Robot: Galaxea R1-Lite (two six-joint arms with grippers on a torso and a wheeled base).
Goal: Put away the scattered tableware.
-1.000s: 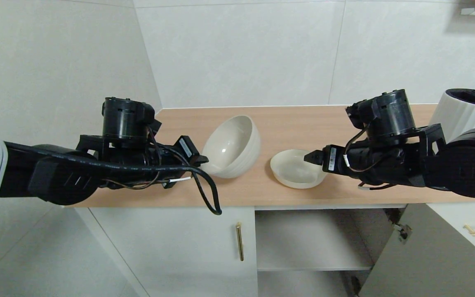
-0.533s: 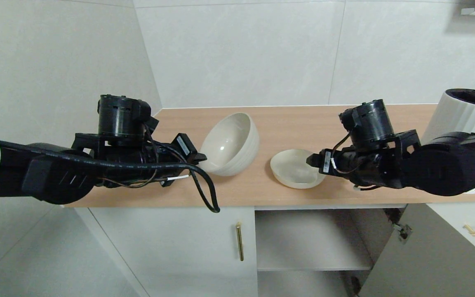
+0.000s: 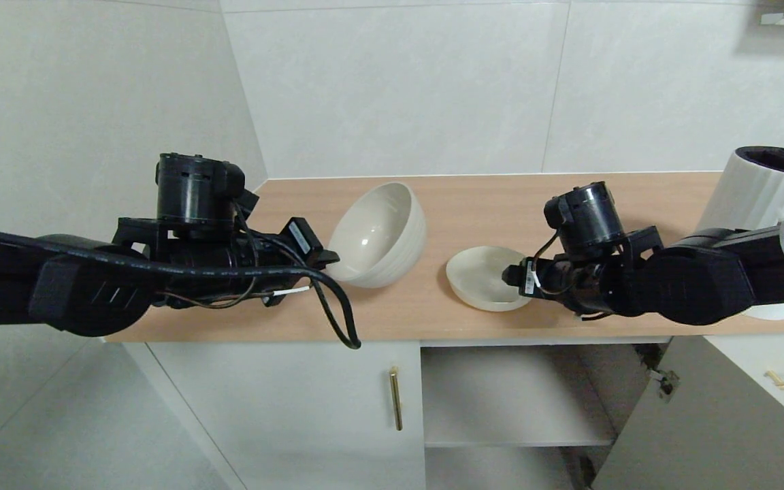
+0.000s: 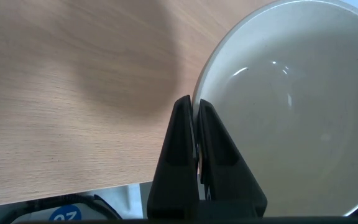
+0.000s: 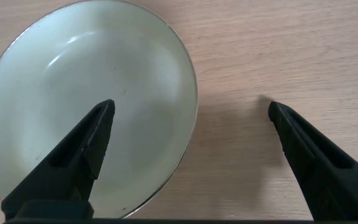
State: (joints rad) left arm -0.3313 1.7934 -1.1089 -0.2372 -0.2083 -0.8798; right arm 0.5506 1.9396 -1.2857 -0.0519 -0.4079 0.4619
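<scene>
Small bowl sits upright near the front edge of the wooden counter, above a white cupboard whose middle compartment stands open, its door swung out to the right. The shut door beside it carries a gold handle.

The right gripper is spread wide at the small bowl's right-hand rim. In the right wrist view one finger hangs over the bowl's inside and the other over bare counter outside it, with the rim between them. Neither finger can be seen touching the bowl.

A little farther back and to the left is the large bowl. It is tipped steeply, with its opening turned toward the left arm. The left gripper is pinched tight on this bowl's near rim, one finger inside and one outside. Whether the bowl's underside touches the counter cannot be told.

At the counter's far right stands a white ribbed container with a dark inside. Behind everything rises the pale tiled wall.
</scene>
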